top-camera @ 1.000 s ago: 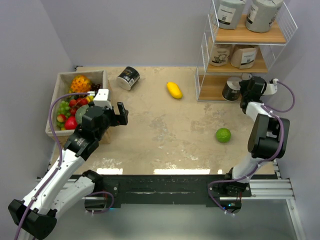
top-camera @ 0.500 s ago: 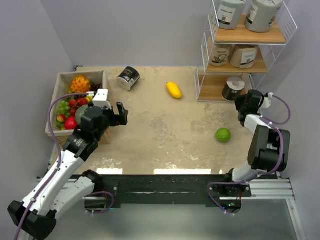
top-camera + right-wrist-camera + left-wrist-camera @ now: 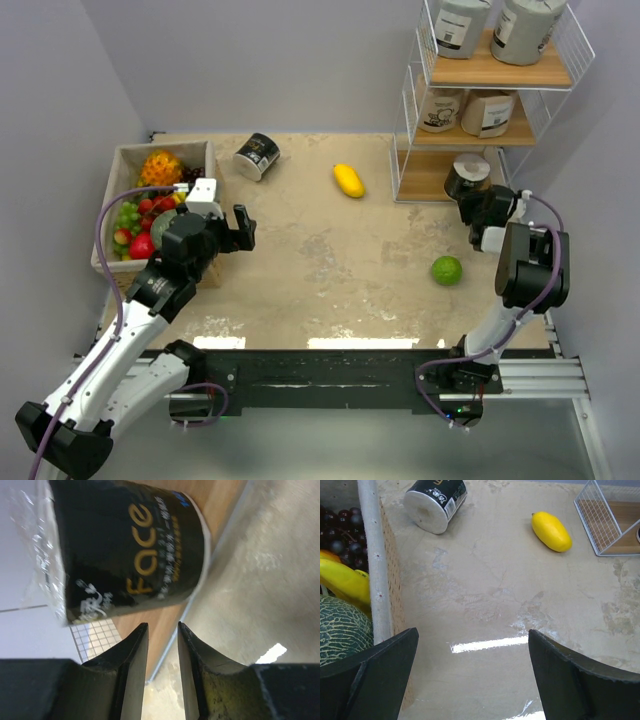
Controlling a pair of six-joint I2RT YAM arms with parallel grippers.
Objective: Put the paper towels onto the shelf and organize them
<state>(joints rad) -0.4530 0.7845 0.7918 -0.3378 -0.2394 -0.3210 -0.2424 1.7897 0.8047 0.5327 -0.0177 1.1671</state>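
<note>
Right tool [image 3: 163, 630] part open, empty, before glossy black cylindrical roll [image 3: 130, 550] on wooden shelf [image 3: 222, 505]; left tool [image 3: 472, 632] spread wide.

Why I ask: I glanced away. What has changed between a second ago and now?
The right hand drew back from the bottom board of the shelf, toward the near edge and leftward, and partly closed, empty. The black roll remains on that board. The open left hand, the other black roll on the table, the yellow fruit and the green fruit stayed put.

Shelf [image 3: 497, 72] of white-coated wire and matt pale wood, black roll [image 3: 135, 545] in glossy crinkled wrap — tabletop [image 3: 485, 580] mottled, faintly shiny
</note>
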